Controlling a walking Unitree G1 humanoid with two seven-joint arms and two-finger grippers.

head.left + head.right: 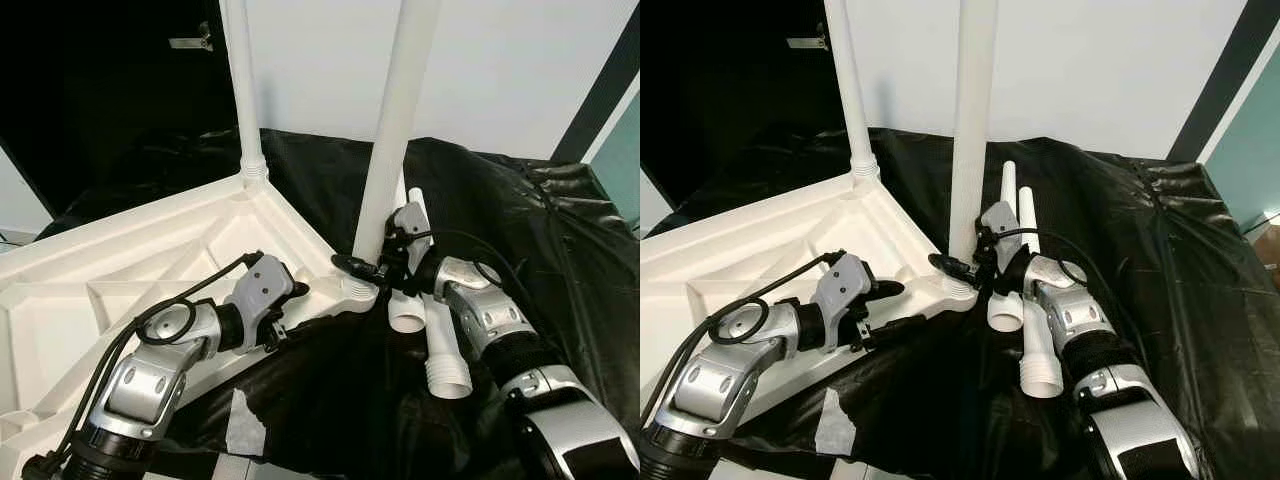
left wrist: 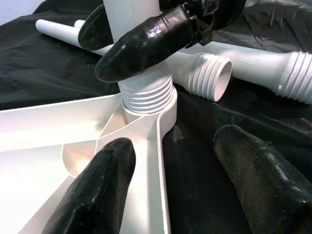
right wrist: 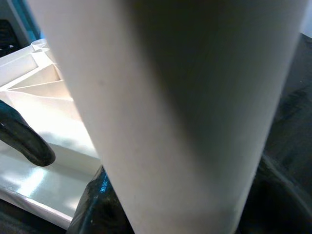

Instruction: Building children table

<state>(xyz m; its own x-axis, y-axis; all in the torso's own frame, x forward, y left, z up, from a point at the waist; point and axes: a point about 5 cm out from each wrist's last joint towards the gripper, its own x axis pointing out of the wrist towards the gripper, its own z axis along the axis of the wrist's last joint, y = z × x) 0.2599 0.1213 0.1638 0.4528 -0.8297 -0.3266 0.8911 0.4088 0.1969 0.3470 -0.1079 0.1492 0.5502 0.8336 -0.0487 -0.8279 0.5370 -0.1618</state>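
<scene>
Upright leg (image 1: pixel 392 130), threads seated in tabletop (image 1: pixel 120 270) corner socket, pinched by right hand (image 1: pixel 365 268); left hand (image 1: pixel 285 310) spread, hovering over edge; risk: cross-threading if tilted.

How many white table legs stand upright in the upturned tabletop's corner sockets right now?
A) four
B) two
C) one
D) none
B: one leg stands in the far corner of the tabletop, and a second leg stands in the near corner with the right hand around its base; two loose legs lie on the black sheet.
</scene>
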